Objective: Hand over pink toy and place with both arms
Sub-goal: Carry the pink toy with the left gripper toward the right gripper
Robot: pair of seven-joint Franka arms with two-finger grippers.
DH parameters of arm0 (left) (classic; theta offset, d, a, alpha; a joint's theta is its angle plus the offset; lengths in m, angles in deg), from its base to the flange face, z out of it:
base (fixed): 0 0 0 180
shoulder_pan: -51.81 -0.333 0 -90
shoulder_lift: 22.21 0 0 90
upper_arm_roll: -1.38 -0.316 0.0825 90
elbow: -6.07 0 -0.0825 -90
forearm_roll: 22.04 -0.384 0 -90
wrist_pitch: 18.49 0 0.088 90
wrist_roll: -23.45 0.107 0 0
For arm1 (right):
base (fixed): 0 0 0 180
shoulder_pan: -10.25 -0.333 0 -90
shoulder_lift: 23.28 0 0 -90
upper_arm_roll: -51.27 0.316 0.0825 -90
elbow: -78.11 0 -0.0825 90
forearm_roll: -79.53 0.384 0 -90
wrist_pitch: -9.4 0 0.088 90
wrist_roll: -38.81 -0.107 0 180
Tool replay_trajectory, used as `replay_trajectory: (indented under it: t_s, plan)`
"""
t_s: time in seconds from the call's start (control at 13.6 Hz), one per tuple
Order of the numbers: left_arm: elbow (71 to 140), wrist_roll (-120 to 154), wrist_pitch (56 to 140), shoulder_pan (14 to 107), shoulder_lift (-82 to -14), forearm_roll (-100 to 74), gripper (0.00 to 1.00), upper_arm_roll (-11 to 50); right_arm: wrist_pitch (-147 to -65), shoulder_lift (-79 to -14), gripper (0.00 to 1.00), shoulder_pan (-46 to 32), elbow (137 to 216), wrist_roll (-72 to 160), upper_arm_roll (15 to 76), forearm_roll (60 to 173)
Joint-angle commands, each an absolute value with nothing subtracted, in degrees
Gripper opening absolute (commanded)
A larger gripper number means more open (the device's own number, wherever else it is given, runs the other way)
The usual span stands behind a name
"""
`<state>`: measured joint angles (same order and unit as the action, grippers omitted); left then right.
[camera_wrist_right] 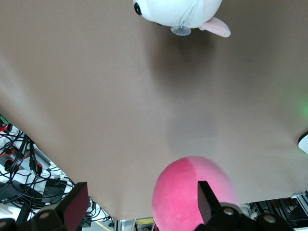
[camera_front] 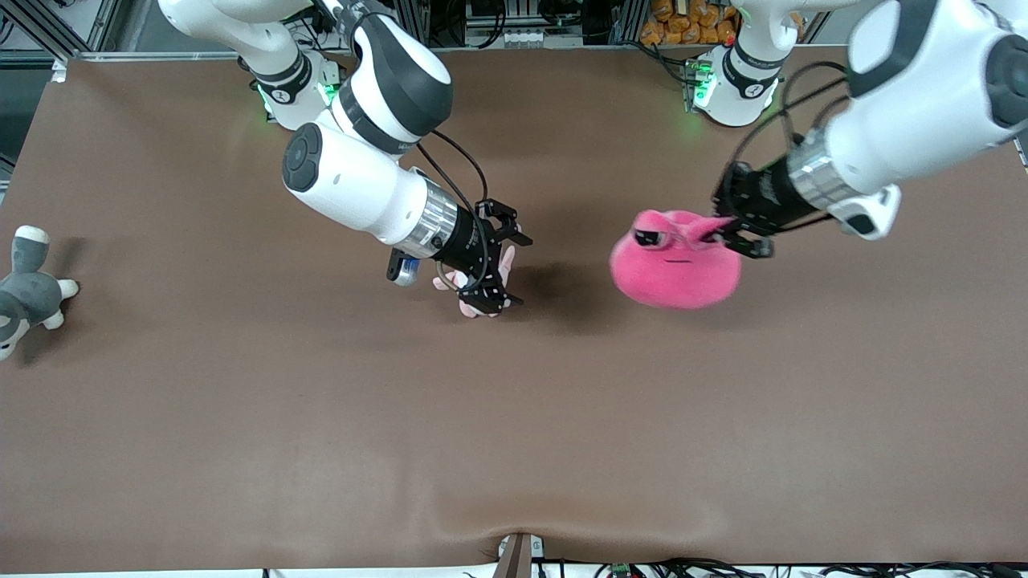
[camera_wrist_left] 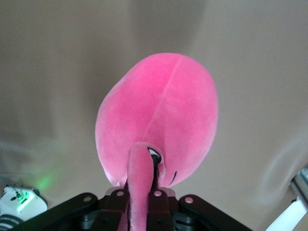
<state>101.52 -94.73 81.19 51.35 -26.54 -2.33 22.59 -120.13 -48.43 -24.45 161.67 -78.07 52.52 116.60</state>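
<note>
The left gripper is clamped on a stubby protrusion of the pink toy, so the round body hangs free over the middle of the table, somewhat toward the left arm's end. Holding it by that small tab leaves the bulk of the plush exposed — a sensible grip for a handover, I judge, since the other arm has plenty of body to take.

The right gripper hovers over the table's middle with its fingers spread wide, pointed toward the toy but well apart from it; its wrist view shows the pink body ahead between the two pads. It looks ready to receive, not yet in contact.

A pale pink-and-white plush lies on the table under the right gripper — mostly hidden from the front, so its pose is hard to read. A grey-and-white plush animal lies at the table's edge at the right arm's end.

Counted: two arms, two grippers, three plush toys, only one of them hot pink.
</note>
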Motion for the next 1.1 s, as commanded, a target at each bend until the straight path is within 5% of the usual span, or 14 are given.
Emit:
replay_trajectory:
  t_s: [0.0,0.22,0.66,1.03]
  plan:
    - [97.2,-99.0,80.6,51.1,-27.7,-1.7,0.00,27.1,-118.9,-48.2,1.00,-24.1,161.0,-78.7,52.6,117.8]
    - [94.8,-103.5,80.8,52.0,-27.8,-2.5,0.00,31.9,-108.2,-47.5,1.00,-23.9,160.9,-78.4,52.4,117.3]
    - [94.6,-109.3,83.5,52.6,-29.8,-1.9,0.00,32.1,-81.1,-44.8,1.00,-18.8,159.8,-75.0,52.7,119.1]
    - [90.6,-117.4,87.1,60.4,-35.7,-5.7,0.00,31.9,-92.4,-44.9,1.00,-17.5,159.8,-76.9,52.5,134.7]
